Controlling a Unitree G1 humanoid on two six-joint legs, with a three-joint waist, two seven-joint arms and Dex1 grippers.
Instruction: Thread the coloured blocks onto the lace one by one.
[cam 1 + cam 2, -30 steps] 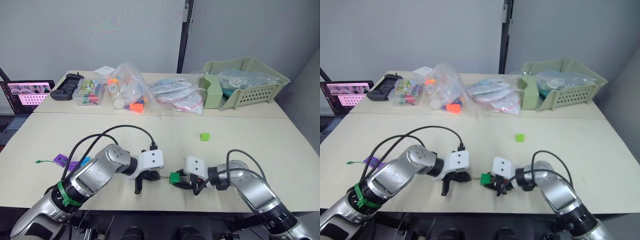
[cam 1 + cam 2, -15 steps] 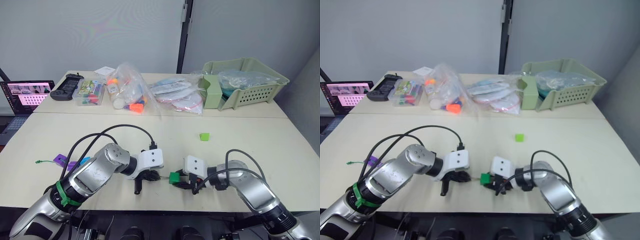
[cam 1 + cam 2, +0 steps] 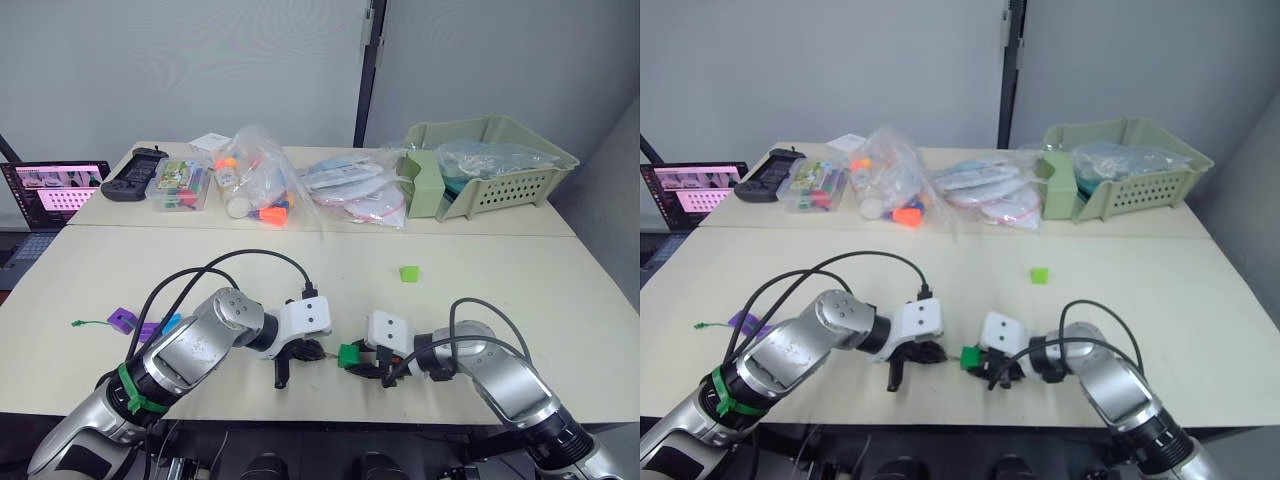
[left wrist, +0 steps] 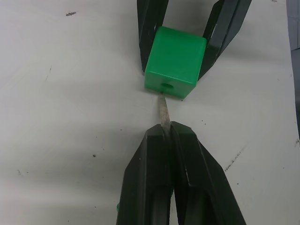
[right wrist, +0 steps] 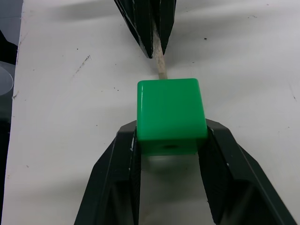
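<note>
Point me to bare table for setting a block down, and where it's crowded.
Free: the near table right of the light green block, and the stretch between that block and the back-table clutter. Crowded: the back table, with bagged toys and the basket; also front centre, where both tools meet at the dark green block.

Lace tip (image 4: 163, 108) meets block (image 4: 176, 62), between both grippers.

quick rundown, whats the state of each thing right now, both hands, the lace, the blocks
left hand: shut on the lace tip
right hand: shut on the dark green block
lace tip: at the mouth of the block's hole
dark green block: held, hole facing the tip
light green block: loose on the table
purple block: on the lace
</note>
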